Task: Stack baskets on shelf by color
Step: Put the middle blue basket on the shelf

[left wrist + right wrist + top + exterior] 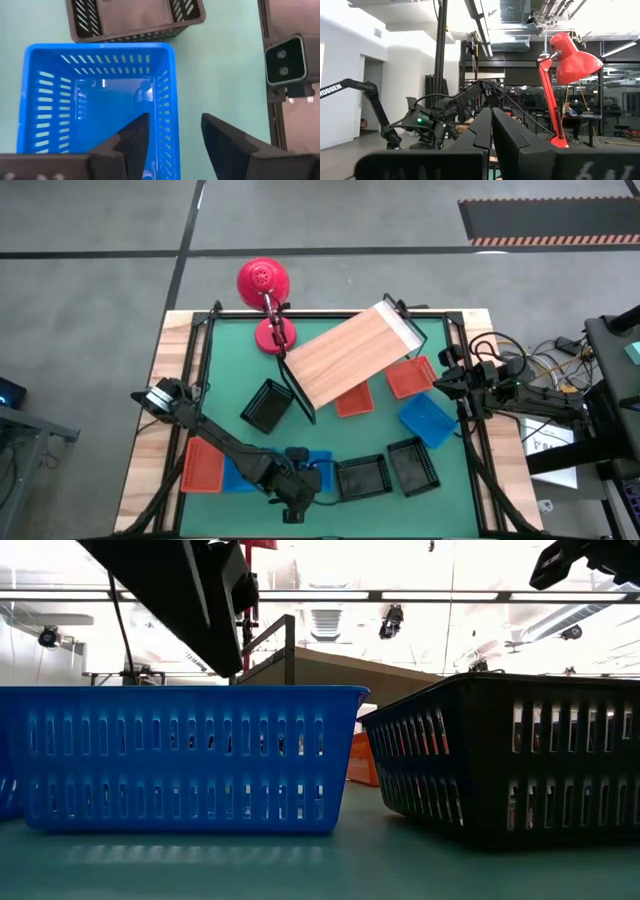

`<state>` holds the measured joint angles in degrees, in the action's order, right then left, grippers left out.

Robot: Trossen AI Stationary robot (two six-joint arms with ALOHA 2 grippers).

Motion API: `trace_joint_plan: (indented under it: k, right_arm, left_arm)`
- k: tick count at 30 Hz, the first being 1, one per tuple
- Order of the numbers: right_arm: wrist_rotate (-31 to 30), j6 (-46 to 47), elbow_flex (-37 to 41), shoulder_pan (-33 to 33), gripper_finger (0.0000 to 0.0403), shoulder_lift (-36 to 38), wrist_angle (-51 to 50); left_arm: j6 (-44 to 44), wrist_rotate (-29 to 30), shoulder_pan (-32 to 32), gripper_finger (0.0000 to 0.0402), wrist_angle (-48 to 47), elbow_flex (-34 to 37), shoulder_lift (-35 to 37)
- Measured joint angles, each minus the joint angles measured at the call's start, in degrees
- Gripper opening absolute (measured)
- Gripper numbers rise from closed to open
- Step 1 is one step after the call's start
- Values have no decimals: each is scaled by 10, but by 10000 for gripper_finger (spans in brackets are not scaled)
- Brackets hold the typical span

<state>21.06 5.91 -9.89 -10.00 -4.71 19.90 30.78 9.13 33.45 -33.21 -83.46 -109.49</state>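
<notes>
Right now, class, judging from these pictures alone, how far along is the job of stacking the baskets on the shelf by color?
Barely begun. Done: nothing; the shelf carries no basket. In hand: the left gripper, fingers open, straddles one wall of a blue basket at the mat's front edge. The right gripper waits shut at the right side. Left: every basket, with the red-orange, black and blue ones scattered on the green mat.

Blue basket wall between open claw fingers

robot lab: concrete floor, exposed ducts
</notes>
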Motion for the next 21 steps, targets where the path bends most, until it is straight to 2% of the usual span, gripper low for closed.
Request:
trace_joint_plan:
  k: [6,14,21]
  right_arm:
    - [0,0,0,0,9,0,-3]
    - [0,0,0,0,9,0,-4]
    - [0,-2,0,0,9,0,-4]
  left_arm:
    - [0,0,0,175,7,7,0]
    - [0,6,-1,176,94,65,-4]
    - [0,7,-1,176,103,82,-4]
